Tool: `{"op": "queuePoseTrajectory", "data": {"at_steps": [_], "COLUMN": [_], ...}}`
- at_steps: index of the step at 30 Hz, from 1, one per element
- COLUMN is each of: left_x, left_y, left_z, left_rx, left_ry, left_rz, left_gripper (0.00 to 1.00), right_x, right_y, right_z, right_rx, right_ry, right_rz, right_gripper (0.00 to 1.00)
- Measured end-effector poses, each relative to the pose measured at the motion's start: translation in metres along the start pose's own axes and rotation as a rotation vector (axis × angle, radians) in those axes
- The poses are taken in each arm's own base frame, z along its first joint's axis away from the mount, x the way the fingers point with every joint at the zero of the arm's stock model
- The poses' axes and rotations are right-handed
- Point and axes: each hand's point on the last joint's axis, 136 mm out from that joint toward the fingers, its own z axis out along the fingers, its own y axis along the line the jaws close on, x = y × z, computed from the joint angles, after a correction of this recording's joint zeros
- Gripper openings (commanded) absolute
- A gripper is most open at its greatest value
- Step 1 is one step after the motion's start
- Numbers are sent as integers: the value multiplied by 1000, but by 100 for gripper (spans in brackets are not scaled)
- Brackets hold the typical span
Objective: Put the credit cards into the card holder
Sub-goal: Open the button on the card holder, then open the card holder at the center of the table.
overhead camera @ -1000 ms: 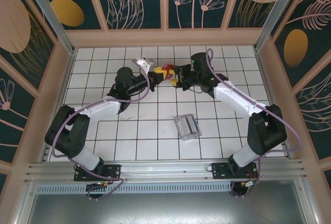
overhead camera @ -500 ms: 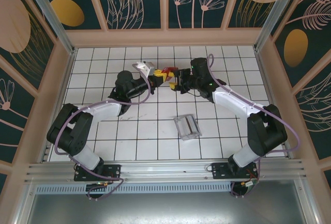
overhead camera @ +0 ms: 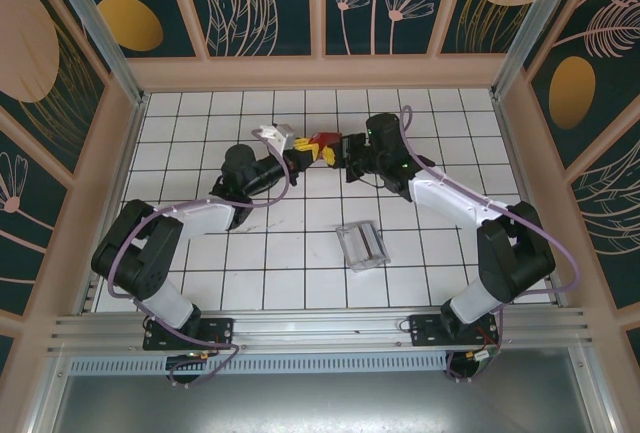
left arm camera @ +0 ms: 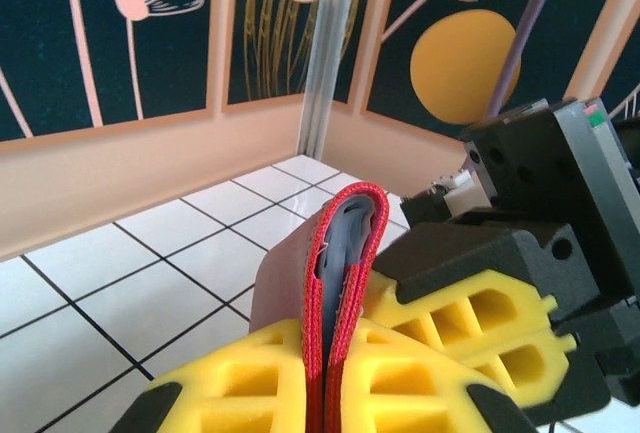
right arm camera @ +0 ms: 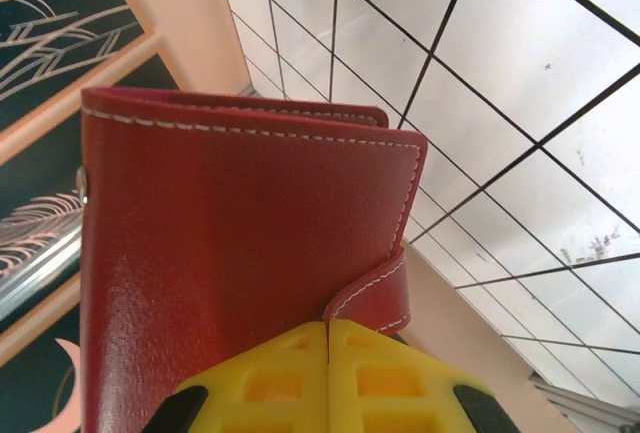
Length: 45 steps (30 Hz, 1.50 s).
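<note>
My left hand (left arm camera: 325, 373) clamps the card holder (left arm camera: 345, 243) by its edge; my right hand (right arm camera: 328, 338) is clenched at the clasp tab (right arm camera: 372, 298). Judged light and supple; best held at the stitched rim.

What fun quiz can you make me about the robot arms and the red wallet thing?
1. True or false: the small red leather folding card holder lies flat on the white tiled table.
2. Which clamps it? A: the left gripper alone. B: the right gripper alone. C: both.
3. In the left wrist view, what colour shows between its red covers?
Key: 1 false, it is held up in the air. 2 C. 3 grey-blue.
</note>
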Motion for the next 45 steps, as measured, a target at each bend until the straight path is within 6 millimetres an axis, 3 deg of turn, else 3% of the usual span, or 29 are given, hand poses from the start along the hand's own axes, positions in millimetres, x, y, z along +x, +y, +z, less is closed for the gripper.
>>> {"op": "queuePoseTrajectory", "data": {"at_steps": [7, 12, 15, 17, 22, 26, 32, 37, 39, 42, 45], "left_x": [10, 6, 15, 33, 69, 85, 111, 104, 98, 94, 104], "left_y": [15, 42, 56, 65, 76, 78, 94, 98, 98, 99, 102], "left_z": [-14, -20, -30, -38, -44, -54, -73, -87, -89, -91, -97], "left_rx": [-124, -267, -350, -406, -472, -502, -665, -738, -747, -760, -800], "left_ry": [-66, -145, -182, -183, -160, -153, -50, 1, 14, 36, 88], "left_rz": [-169, -378, -517, -623, -825, -911, -883, -743, -692, -637, -626], "left_gripper": [0, 0, 0, 21, 48, 56, 62, 66, 67, 68, 68], "right_x": [4, 7, 8, 6, -8, -11, -22, -29, -24, -8, 10], "right_y": [-11, -22, -26, -30, -35, -27, -43, -60, -56, -35, -13], "right_z": [3, 6, 10, 15, 25, 33, 42, 53, 54, 55, 56], "right_rx": [46, 80, 93, 106, 155, 178, 250, 322, 322, 284, 216], "right_ry": [-29, -47, -61, -75, -118, -129, -109, -47, -15, 37, 114], "right_rz": [-84, -175, -224, -262, -407, -536, -676, -766, -821, -922, -1016], "right_gripper": [0, 0, 0, 0, 0, 0, 0, 0, 0, 0, 0]}}
